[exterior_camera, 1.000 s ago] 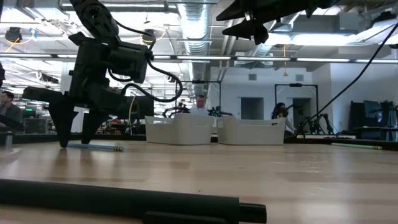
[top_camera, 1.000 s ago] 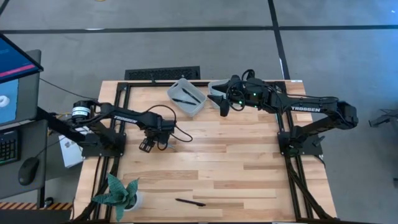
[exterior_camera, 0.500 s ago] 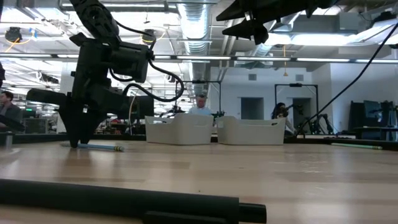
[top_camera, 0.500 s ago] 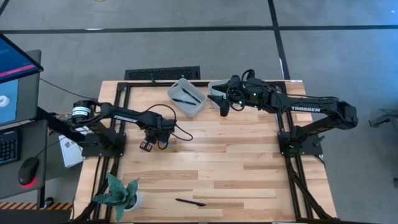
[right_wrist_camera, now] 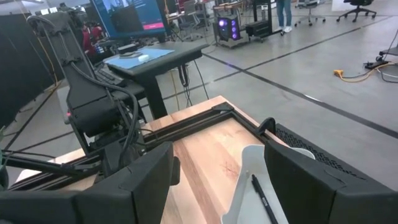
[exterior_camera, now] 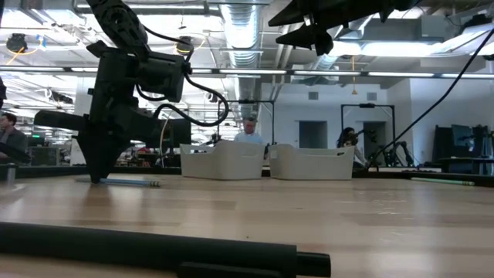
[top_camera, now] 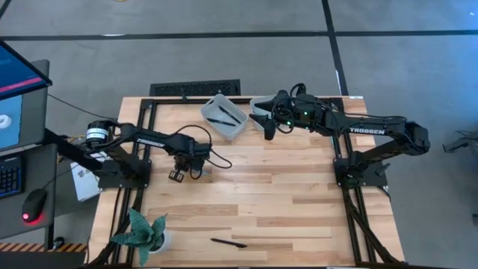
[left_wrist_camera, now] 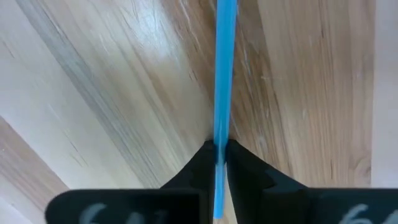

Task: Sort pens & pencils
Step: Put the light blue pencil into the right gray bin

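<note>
Left tool (top_camera: 176, 175): down at the wooden counter (top_camera: 284, 194), left of centre in the high view; fingers pinched tight on the thin pale teal-blue writing stick (left_wrist_camera: 222, 93).
Stick position: lying flat on the counter, clamped near one end between the fingertips (left_wrist_camera: 245, 165).
Long axis: in the left wrist view it runs straight away from the tool, crosswise to the closing direction.
Nearer arm: left; the right is well apart.
Right tool (top_camera: 267, 123): raised over the two pale plastic bins (top_camera: 225, 117) in the upper middle of the high view; fingers apart, nothing between them.
Judgement: lift must go upward, then toward the bins at upper right of the tool.
Other sticks: black ones in the left bin; one black stick (top_camera: 228, 242) at bottom centre.
</note>
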Action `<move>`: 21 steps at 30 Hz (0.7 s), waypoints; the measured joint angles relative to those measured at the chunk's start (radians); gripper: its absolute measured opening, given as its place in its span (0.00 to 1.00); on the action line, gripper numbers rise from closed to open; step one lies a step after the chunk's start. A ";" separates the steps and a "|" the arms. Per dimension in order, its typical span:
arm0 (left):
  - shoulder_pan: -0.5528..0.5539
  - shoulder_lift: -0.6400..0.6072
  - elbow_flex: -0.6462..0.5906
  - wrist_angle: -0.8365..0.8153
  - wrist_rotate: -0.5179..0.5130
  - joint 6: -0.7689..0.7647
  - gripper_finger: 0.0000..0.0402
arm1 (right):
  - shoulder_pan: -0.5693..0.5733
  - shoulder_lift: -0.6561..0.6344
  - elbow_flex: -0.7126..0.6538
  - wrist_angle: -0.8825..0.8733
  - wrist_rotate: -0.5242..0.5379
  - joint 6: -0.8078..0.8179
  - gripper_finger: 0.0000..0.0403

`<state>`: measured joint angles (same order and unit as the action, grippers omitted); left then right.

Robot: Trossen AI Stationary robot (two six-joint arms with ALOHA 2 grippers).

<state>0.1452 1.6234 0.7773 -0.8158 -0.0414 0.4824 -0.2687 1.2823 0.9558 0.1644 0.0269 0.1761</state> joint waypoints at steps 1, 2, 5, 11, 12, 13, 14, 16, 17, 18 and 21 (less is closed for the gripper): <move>0.000 0.000 0.000 0.000 0.001 0.000 0.04 | 0.000 0.000 0.000 0.000 0.000 0.000 0.69; 0.000 0.000 0.000 0.000 0.002 -0.001 0.03 | 0.000 0.000 0.000 0.000 0.000 0.000 0.69; 0.000 0.000 0.000 0.001 0.002 -0.004 0.02 | 0.000 0.000 0.000 0.000 0.000 0.000 0.69; -0.001 0.000 0.002 -0.001 -0.005 -0.023 0.02 | 0.000 0.000 0.000 0.000 0.000 0.000 0.69; -0.001 0.002 0.007 -0.007 -0.010 -0.022 0.02 | 0.000 0.000 0.000 0.000 0.000 0.000 0.69; -0.001 0.004 0.016 -0.014 -0.018 -0.023 0.02 | 0.000 0.000 0.000 0.000 0.000 0.000 0.69; -0.001 0.006 0.026 -0.021 -0.025 -0.023 0.02 | 0.000 0.000 0.000 0.000 0.000 0.000 0.69; 0.004 0.010 0.052 -0.041 -0.035 -0.023 0.02 | 0.000 0.000 0.000 0.000 0.000 0.000 0.69; 0.007 0.011 0.060 -0.048 -0.034 -0.023 0.02 | 0.000 0.000 0.000 0.000 0.000 0.000 0.69; 0.010 0.012 0.075 -0.044 -0.043 -0.022 0.02 | 0.000 0.000 0.000 0.000 0.000 0.000 0.69; 0.023 0.009 0.109 -0.036 -0.053 -0.022 0.02 | 0.000 0.000 0.000 0.000 0.000 0.000 0.69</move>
<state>0.1678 1.6321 0.8862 -0.8519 -0.0944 0.4605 -0.2687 1.2823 0.9558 0.1645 0.0269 0.1761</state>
